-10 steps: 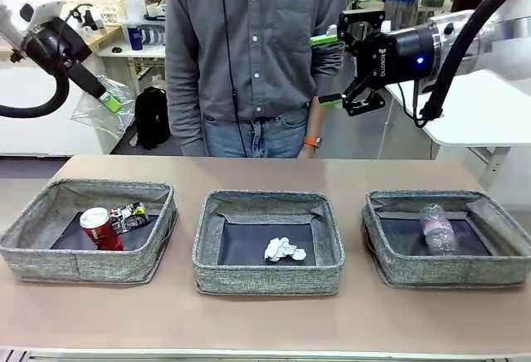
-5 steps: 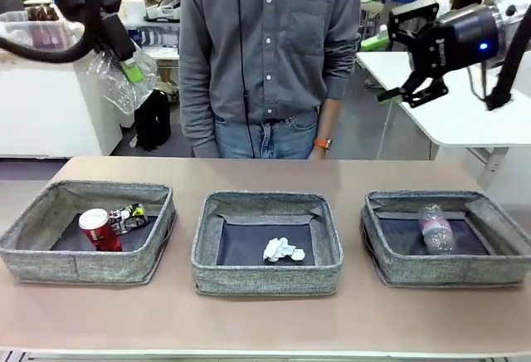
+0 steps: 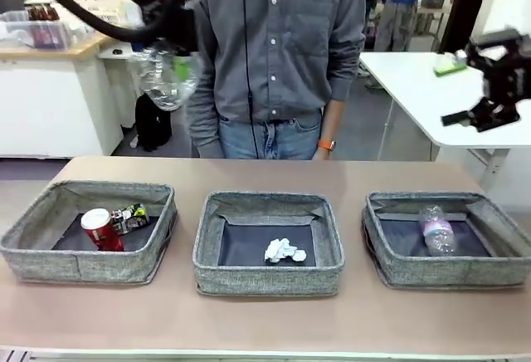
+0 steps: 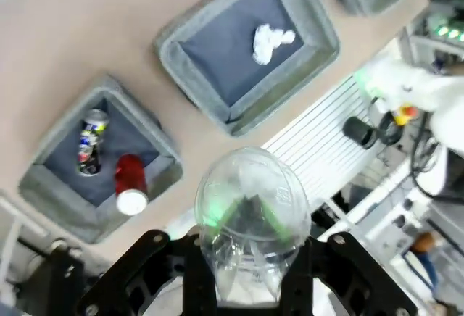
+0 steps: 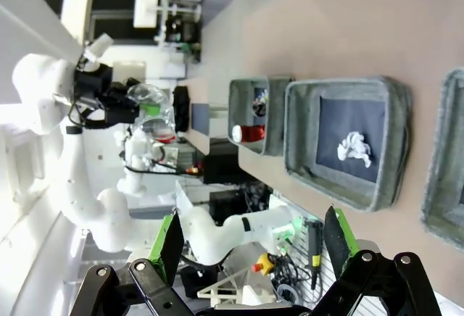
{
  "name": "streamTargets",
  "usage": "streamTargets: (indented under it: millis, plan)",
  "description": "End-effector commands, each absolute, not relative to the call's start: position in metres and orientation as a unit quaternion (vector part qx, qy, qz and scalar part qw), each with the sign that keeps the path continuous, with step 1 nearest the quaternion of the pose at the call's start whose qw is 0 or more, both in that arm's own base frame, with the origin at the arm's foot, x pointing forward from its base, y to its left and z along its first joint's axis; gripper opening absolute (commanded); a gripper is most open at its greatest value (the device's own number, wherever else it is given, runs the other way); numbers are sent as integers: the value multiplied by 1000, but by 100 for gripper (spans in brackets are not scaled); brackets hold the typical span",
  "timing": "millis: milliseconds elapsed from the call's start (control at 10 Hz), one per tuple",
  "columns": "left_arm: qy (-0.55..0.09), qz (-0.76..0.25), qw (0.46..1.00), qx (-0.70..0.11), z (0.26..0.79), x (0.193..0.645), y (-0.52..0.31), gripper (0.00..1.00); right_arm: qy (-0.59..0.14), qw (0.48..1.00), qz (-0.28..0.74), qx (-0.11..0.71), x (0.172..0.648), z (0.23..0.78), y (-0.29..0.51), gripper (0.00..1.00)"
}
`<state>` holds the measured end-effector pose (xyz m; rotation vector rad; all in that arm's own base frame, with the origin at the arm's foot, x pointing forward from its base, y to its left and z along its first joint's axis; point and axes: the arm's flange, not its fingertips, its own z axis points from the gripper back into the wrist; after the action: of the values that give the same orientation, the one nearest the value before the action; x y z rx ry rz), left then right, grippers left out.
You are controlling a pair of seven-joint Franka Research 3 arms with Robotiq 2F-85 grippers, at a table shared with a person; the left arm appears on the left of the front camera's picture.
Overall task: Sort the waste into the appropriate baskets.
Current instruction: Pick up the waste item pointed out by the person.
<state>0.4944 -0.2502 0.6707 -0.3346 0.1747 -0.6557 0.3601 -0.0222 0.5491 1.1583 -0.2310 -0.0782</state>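
Observation:
My left gripper [image 3: 177, 56] hangs high above the table's left side, in front of the person, shut on the wall of a crumpled clear plastic cup [image 3: 162, 80]. In the left wrist view the cup [image 4: 250, 207] sits on the gripper [image 4: 246, 222], green pads showing through it. Three grey baskets stand in a row. The left basket [image 3: 33, 254] holds a red can [image 3: 101, 229] and a crushed can [image 3: 130, 217]. A paper ball [image 3: 284, 251] lies in the middle basket [image 3: 265, 281], a clear bottle [image 3: 436, 229] in the right basket [image 3: 448, 277]. My right gripper [image 3: 455, 92] is open at the far right, holding nothing.
A person in a grey shirt [image 3: 274, 46] stands at the far edge behind the middle basket. A white side table [image 3: 415, 88] is at the back right, under my right gripper. Bare tabletop [image 3: 265, 171] lies between the baskets and the far edge.
My left arm has carried the cup up and to the right, from the far left to beside the person. My right arm has swung out to the right, still open.

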Motion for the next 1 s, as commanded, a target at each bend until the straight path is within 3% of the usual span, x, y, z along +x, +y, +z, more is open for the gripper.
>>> streamTargets:
  millis: [0, 100, 400, 500, 900]
  plan:
    - [84, -309, 935, -153, 698, 514, -300, 7, -128, 804, -7, 581, 356, 530, -23, 100]
    - [75, -311, 934, -157, 697, 512, -329, 7, -109, 830, -37, 546, 360, 549, -22, 100]
    - [48, -326, 933, -146, 675, 476, -358, 7, -109, 830, -37, 546, 360, 549, -22, 100]
    - [72, -325, 927, -172, 676, 489, -355, 7, -109, 830, -37, 546, 360, 549, -22, 100]
    - [67, -326, 928, -167, 672, 489, -361, 7, -109, 830, -37, 546, 360, 549, -22, 100]
